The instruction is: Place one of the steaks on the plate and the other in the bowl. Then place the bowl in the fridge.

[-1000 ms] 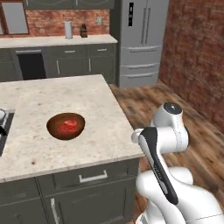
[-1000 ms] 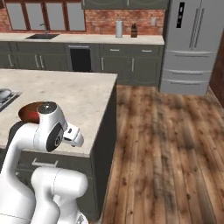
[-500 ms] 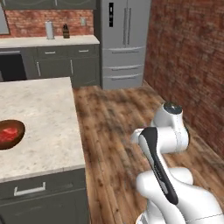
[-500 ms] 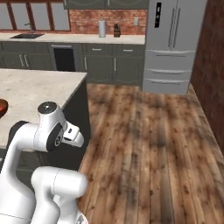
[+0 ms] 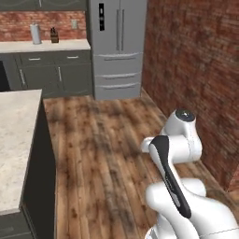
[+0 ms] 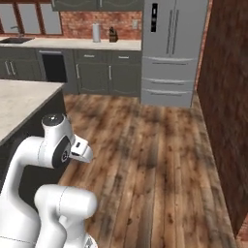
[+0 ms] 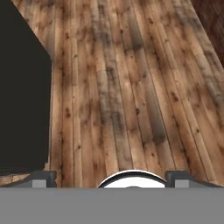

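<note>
The fridge stands tall and grey against the back wall, doors closed, with a black display panel and lower drawers; it is also at the upper right in the right base view. My arm is folded close over the base. In the hand view my gripper looks down at the wooden floor, its two fingertips far apart with nothing between them, so it is open and empty. The steaks, the plate and the bowl are out of view.
The island counter lies at the left, its dark side panel near the hand. A brick wall runs along the right. Dark-grey cabinets line the back. Open wooden floor stretches toward the fridge.
The whole picture has shifted: the base has turned right, so the island with the bowl slid out at the left and the fridge came toward the centre. The arm stays folded, gripper still open.
</note>
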Controlling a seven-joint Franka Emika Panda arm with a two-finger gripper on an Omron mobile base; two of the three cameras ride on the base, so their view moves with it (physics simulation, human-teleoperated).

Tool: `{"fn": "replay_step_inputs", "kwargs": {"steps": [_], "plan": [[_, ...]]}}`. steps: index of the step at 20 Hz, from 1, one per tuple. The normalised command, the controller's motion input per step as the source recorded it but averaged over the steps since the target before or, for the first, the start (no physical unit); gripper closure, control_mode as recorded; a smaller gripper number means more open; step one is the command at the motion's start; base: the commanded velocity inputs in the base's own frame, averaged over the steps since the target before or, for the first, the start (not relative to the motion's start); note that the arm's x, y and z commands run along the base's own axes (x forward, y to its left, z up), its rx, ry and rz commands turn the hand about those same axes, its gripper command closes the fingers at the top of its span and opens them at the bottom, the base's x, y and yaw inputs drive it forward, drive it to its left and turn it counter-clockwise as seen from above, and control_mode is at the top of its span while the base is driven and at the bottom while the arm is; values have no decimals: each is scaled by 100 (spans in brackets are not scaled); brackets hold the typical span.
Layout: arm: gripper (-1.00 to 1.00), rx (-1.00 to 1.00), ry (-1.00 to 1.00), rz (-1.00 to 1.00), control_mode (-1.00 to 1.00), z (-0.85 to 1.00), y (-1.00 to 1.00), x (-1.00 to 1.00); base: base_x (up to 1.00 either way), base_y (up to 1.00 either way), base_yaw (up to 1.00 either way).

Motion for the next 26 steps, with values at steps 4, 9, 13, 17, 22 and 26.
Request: {"fn": "replay_step_inputs", "kwargs": {"steps": [4,9,13,17,22,26], "plan": [[-100,0,0,0,100,0,0,0,89,-65,6],[-100,0,0,0,100,0,0,0,93,-55,8],[-100,0,0,0,100,0,0,0,99,-33,14],[-100,0,0,0,100,0,0,0,100,-12,14],[-100,0,0,0,100,0,0,0,87,-28,11],[-100,0,0,0,100,0,0,0,78,-33,7]]}}
